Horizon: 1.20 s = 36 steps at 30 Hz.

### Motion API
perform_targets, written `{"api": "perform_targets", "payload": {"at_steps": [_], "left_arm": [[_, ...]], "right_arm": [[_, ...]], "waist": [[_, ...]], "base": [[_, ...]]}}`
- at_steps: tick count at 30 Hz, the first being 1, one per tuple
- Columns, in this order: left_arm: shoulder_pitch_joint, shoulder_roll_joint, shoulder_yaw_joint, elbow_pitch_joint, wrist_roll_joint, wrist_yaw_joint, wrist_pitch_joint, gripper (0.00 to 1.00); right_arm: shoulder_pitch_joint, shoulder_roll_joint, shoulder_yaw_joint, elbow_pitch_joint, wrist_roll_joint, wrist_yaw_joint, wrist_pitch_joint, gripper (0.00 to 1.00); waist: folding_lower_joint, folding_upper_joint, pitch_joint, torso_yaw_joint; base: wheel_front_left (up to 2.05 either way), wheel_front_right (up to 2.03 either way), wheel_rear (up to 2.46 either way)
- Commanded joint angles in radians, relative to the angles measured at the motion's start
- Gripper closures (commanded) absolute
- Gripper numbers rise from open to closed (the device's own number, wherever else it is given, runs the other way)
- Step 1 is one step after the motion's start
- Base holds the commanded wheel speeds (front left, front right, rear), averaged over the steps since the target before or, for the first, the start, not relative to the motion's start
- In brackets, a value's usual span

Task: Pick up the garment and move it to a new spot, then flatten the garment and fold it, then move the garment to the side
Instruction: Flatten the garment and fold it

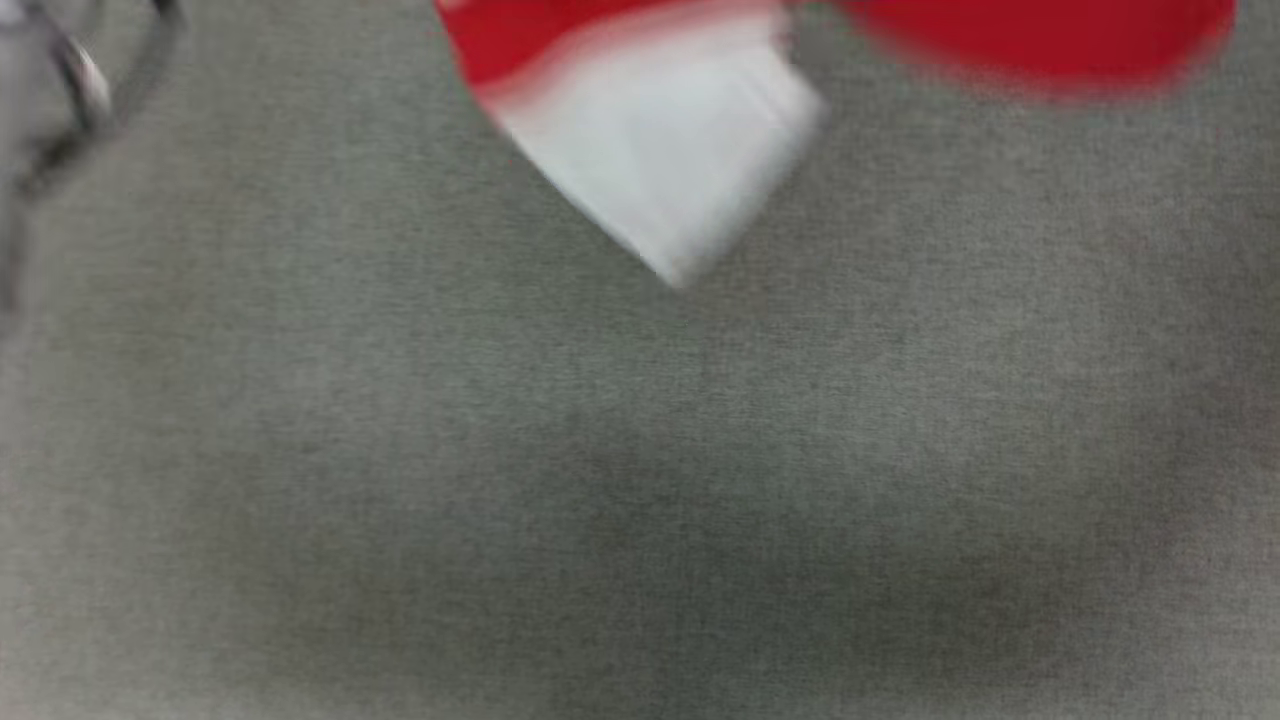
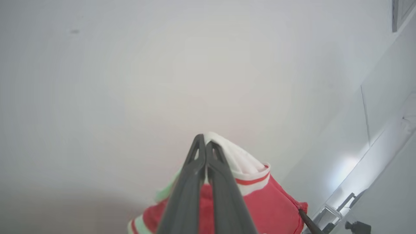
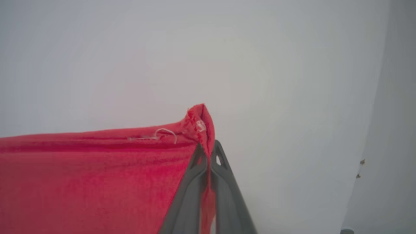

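**Garment (image 1: 660, 150) held up by both grippers above a grey woven surface (image 1: 640, 480)**

The head view is blurred. It looks down on a plain grey woven surface. At that view's top edge, over the far part of the surface, hangs the garment: red cloth runs along the top, and a white sleeve (image 1: 670, 170) droops from it, its corner pointing down toward the middle of the surface. Whether the sleeve touches the surface cannot be told. A blurred dark and pale shape sits in the far left corner; what it is cannot be made out.

In the left wrist view, the left gripper (image 2: 205, 143) has its two dark fingers pressed together, pinching a fold of white cloth edged with a red stripe. Red cloth with white-and-red trim falls away below and to the right of the fingers. A pale wall (image 2: 130, 81) lies behind.

In the right wrist view, the right gripper (image 3: 208, 151) also has its fingers drawn together, clamped on a red corner of the garment that pokes up past the fingertips. A loose white thread (image 3: 165, 131) lies on the hem just beside the grip. From there the red cloth stretches taut to that view's left edge.
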Motion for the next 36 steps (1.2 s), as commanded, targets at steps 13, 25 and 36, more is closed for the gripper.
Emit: {"api": "perform_targets", "payload": {"at_steps": [13, 25, 36], "left_arm": [[-0.119, -0.064, -0.117, 0.077, 0.082, 0.002, -0.012, 1.0], [0.491, -0.05, -0.195, -0.245, 0.06, 0.002, -0.094, 1.0], [0.964, -0.006, -0.065, -0.497, 0.237, 0.002, -0.093, 1.0]], "right_arm": [[-0.053, 0.079, 0.044, 0.161, -0.013, -0.002, -0.086, 1.0], [0.471, -0.032, 0.224, -0.099, 0.161, -0.002, -0.089, 1.0], [0.916, -0.202, 0.183, -0.393, 0.261, -0.002, -0.066, 1.0]], "waist": [[0.0, 0.0, 0.025, -0.049], [0.0, 0.0, -0.021, -0.045], [0.0, 0.0, -0.122, -0.055]], "base": [[0.0, 0.0, 0.0], [0.0, 0.0, 0.0], [0.0, 0.0, 0.0]]}}
